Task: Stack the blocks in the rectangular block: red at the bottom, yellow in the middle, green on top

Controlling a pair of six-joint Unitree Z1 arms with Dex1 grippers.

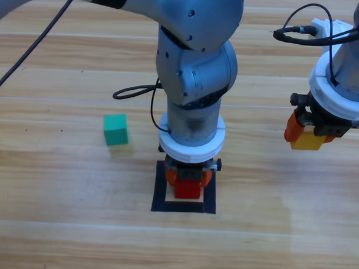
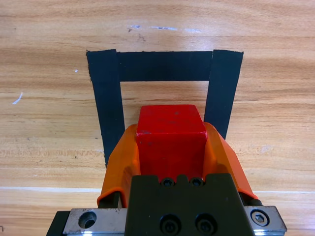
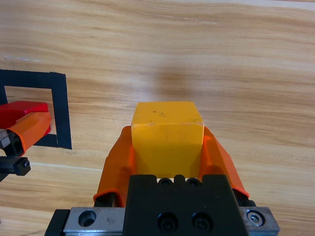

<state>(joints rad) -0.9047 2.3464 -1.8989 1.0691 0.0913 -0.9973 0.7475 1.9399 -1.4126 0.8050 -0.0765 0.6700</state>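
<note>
Red cube (image 1: 187,189) sits between the two orange jaws of the left gripper (image 1: 188,181), which are closed against its sides, over the bare wood centre of the black tape square (image 1: 159,187) near the middle of the table (image 1: 58,225). In the left wrist view the red cube (image 2: 171,140) is framed by the square (image 2: 110,108), with tape showing on the far side and on both flanks; whether the cube rests on the wood or hangs just above it cannot be told. The left arm comes down from the far edge straight over the square.

Off to the right and well apart from the square, the right gripper (image 1: 309,136) holds the yellow cube (image 1: 307,139), its jaws pressed on both sides of the yellow cube (image 3: 167,140), above bare wood. The right wrist view also shows the square's corner (image 3: 59,108) and the red cube (image 3: 22,109) at its left edge.

The green cube (image 1: 116,129) stands alone on the table to the left of the square, a little farther back, clear of both grippers.
</note>
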